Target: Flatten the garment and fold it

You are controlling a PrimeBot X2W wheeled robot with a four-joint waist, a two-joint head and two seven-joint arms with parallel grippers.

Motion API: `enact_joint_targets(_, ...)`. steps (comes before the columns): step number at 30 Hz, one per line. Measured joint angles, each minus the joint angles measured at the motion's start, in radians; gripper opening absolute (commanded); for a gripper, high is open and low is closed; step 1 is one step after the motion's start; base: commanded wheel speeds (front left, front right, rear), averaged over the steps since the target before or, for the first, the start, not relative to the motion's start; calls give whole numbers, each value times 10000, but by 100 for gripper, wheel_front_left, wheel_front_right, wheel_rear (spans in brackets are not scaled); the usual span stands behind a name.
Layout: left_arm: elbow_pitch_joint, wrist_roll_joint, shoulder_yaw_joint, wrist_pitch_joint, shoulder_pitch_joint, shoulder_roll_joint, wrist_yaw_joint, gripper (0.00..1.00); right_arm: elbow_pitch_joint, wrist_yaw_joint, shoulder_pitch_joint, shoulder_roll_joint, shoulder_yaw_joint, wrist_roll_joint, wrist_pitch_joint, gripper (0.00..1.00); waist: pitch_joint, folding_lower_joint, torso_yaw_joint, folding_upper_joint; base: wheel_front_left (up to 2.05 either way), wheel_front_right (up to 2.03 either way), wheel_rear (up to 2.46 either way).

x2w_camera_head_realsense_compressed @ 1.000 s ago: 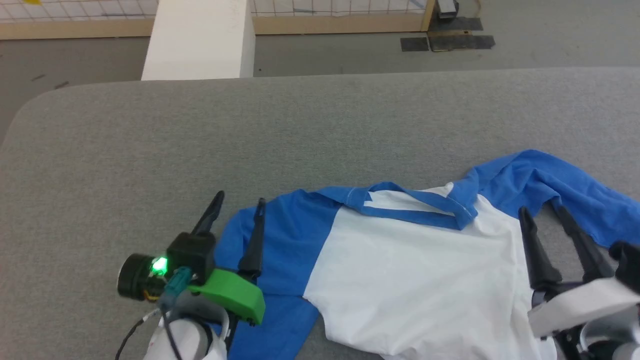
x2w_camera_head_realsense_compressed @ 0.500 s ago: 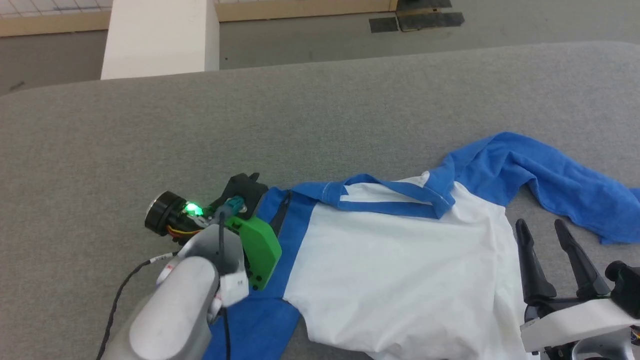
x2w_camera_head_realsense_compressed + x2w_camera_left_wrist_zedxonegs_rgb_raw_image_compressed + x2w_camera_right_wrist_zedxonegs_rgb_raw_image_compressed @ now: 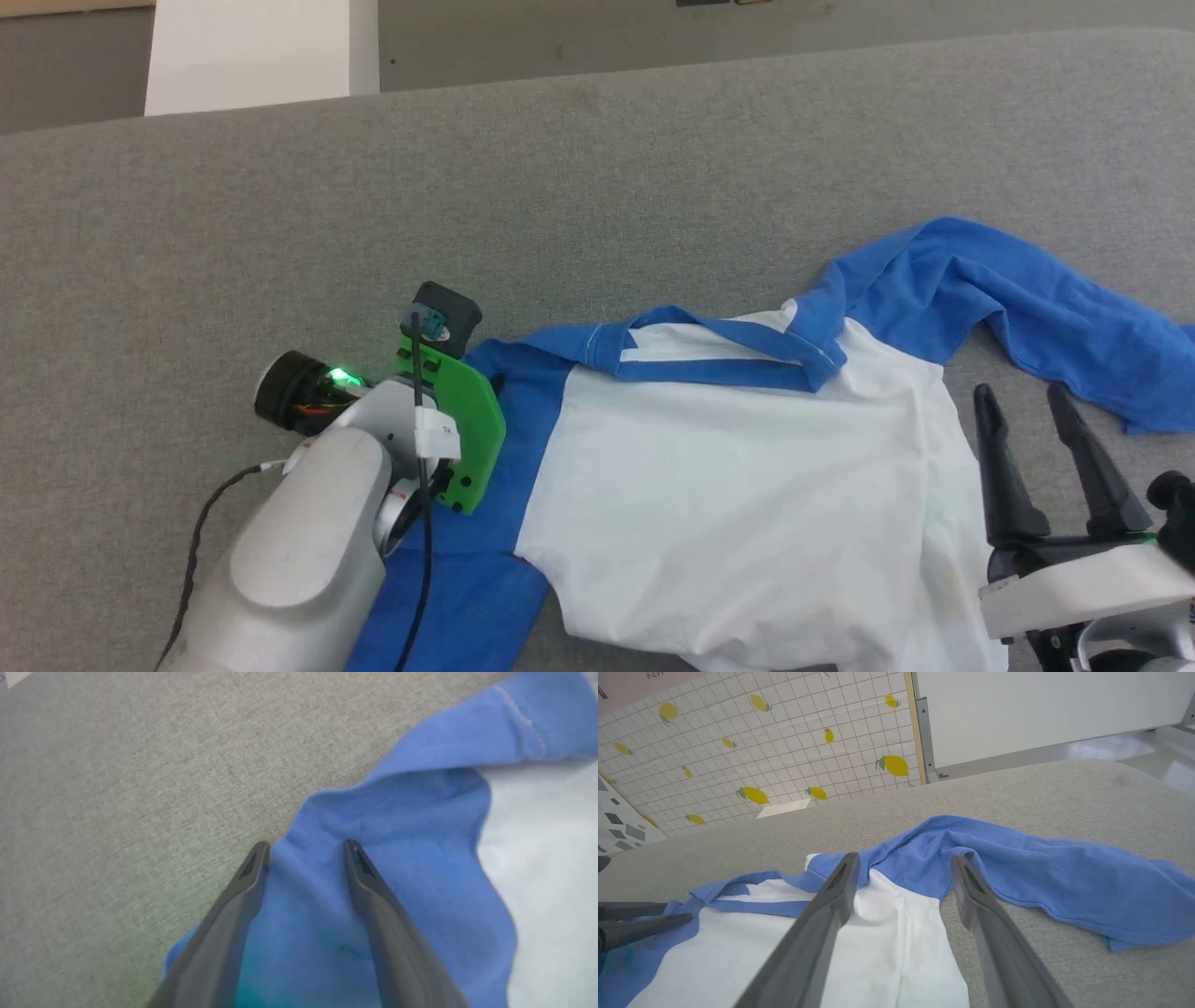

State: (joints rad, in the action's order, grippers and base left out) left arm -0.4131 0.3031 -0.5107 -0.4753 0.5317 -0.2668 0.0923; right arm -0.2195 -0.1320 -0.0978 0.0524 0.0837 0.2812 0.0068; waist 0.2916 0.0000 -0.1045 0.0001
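As the shirt (image 3: 747, 485) lies stretched left to right on the bench (image 3: 597, 187), collar away from me, my left jaws stand apart astride its blue shoulder edge (image 3: 303, 868), nearest a grip; my right jaws, also apart and empty, flank the white side edge (image 3: 934, 942).

Grey, cloth-covered bench (image 3: 597, 187), as you see it from the head. The garment (image 3: 747, 485) lies directly on it. Its white body spreads out nearer you than the blue collar (image 3: 719, 369). One blue sleeve (image 3: 1027, 299) trails rumpled right of the collar, and the other (image 3: 523, 429) lies left of it.
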Motion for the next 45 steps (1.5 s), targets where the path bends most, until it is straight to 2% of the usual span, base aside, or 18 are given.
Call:
enact_joint_targets(6,242,508,-142,-54,-2,48,165,0,2,0,0,0,167,0,-33,100,72,0,118,0,0,0,0)
enact_joint_targets(11,775,604,75,612,-311,-84,153,0,2,0,15,-2,159,0,-44,100,6,0,254,0,0,0,0)
enact_joint_targets(14,1250,775,500,1120,-773,-376,-167,0,-6,0,18,-4,165,0,-44,100,-64,0,310,0,0,0,0)
enact_joint_targets(22,2778,1127,2128,1931,-2433,-1638,-1459,0,-27,0,14,-4,209,-23,-27,100,-162,0,406,-1,0,0,0)
enact_joint_targets(26,3388,1237,2213,2127,-3023,-1674,-1559,0,-33,0,14,0,163,-203,65,100,-167,0,541,0,0,0,0)
enact_joint_targets(30,3877,1296,2075,2383,-3104,-1421,-1563,0,-100,0,333,176,-171,-616,525,100,-165,0,687,-1,0,0,0)
enact_joint_targets(37,4334,1264,1712,2481,-3058,-1189,-1561,0,151,0,2288,2564,-844,-583,2173,100,2,0,804,0,0,0,0)
enact_joint_targets(42,4552,1162,1538,2477,-2902,-1139,-1553,0,855,0,3602,4573,-2249,100,3542,100,243,0,953,0,0,0,0)
enact_joint_targets(45,4629,1147,1436,2476,-2725,-1089,-1546,0,1254,-4,4279,5476,-3246,627,4067,100,426,0,1063,0,0,0,0)
